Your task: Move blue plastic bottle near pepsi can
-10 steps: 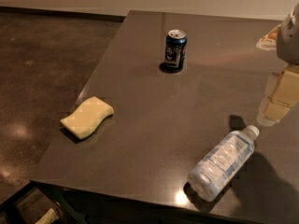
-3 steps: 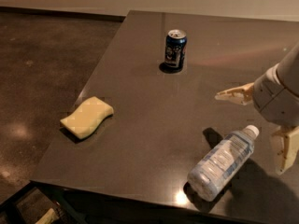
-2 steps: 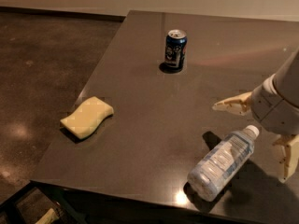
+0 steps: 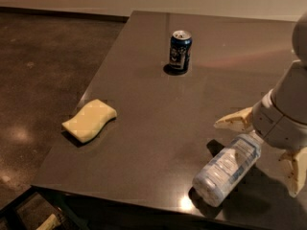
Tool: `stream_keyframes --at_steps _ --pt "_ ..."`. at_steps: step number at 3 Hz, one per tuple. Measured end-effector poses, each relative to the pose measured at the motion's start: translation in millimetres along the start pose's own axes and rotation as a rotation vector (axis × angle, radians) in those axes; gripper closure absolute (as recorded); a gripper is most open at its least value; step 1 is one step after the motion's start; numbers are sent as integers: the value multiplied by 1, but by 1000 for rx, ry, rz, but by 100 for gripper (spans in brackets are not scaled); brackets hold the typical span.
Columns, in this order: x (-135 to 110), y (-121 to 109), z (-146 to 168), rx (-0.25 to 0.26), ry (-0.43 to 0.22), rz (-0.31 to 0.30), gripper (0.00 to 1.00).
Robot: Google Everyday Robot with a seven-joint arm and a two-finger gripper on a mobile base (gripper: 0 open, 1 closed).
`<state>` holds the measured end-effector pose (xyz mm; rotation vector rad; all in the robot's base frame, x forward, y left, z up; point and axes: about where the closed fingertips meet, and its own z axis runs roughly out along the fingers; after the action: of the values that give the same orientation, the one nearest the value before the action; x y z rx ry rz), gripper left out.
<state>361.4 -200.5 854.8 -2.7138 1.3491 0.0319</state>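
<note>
The blue plastic bottle [image 4: 228, 169] lies on its side near the table's front right edge, base toward the front. Its cap end is hidden under my gripper. My gripper [image 4: 266, 150] hangs over that end, open, with one pale finger [image 4: 233, 120] to the bottle's left and the other finger [image 4: 296, 173] to its right. The pepsi can [image 4: 180, 50] stands upright far back at the table's middle, well apart from the bottle.
A yellow sponge [image 4: 89, 120] lies near the dark table's left edge [image 4: 86, 99]. The table's front edge runs just below the bottle. Brown floor lies to the left.
My gripper has come down from the upper right, its fingers now straddling the bottle's cap end. The bottle, can and sponge have not moved.
</note>
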Motion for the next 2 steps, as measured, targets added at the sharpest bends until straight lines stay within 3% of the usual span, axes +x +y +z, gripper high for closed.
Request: stream_keyframes --at_steps 1,2 --pt "-3 2 5 -32 -1 -25 16" --pt "-3 3 7 -59 1 -32 39"
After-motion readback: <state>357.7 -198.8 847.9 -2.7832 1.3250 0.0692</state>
